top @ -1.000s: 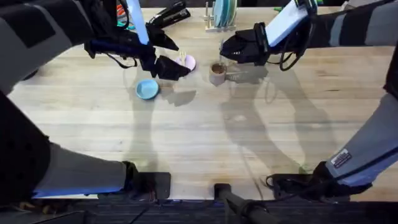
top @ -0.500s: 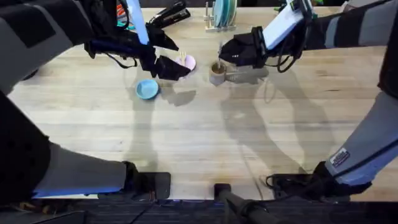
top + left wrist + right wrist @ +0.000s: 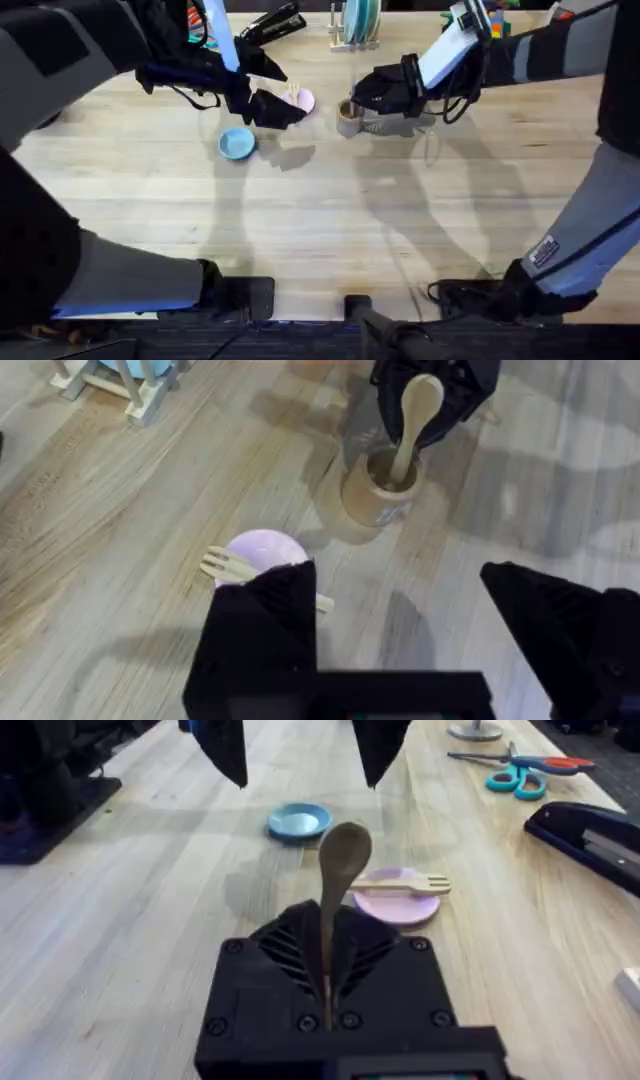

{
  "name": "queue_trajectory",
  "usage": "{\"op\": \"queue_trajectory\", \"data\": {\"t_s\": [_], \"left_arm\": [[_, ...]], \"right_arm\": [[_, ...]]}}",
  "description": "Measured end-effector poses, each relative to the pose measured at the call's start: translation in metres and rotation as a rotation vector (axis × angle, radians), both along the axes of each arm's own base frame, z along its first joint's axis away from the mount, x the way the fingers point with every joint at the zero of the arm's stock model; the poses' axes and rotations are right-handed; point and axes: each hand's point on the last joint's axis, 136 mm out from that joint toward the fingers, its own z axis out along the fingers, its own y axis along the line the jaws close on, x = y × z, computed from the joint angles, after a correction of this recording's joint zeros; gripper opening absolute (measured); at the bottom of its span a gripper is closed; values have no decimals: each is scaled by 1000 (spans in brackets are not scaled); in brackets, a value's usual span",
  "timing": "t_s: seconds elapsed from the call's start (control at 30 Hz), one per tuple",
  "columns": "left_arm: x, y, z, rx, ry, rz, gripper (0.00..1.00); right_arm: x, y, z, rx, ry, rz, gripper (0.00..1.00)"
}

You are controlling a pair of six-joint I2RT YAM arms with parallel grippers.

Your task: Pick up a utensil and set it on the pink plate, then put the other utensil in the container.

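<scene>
The left gripper point(image 3: 400, 650) covers part of the pink plate point(image 3: 262, 548) and the fork point(image 3: 232, 567) handle.

The spoon point(image 3: 410, 420) handle end is hidden inside the container point(image 3: 378, 488).

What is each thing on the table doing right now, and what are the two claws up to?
fork: lying across the pink plate.
pink plate: on the table, holding the fork.
spoon: upright, handle end in the cup, gripped by the right gripper.
cup: standing upright, spoon inside.
blue plate: empty.
right gripper: shut on the spoon.
left gripper: open, holding nothing.

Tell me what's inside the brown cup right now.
The wooden spoon stands handle-down in the cup, bowl end up, gripped by the right gripper. The handle's lower end is hidden inside the cup's dark interior.
</scene>
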Motion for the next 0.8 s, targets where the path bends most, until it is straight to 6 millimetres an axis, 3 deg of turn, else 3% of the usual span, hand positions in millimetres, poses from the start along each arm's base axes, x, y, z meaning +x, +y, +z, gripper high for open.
{"op": "queue_trajectory", "data": {"t_s": [0.27,0.8], "left_arm": [[0,0,0,0,0,0,995],[0,0,0,0,0,0,994]], "right_arm": [[-1,0,-19,-8,30,-2,29],[0,0,-20,-11,15,-2,32]]}}
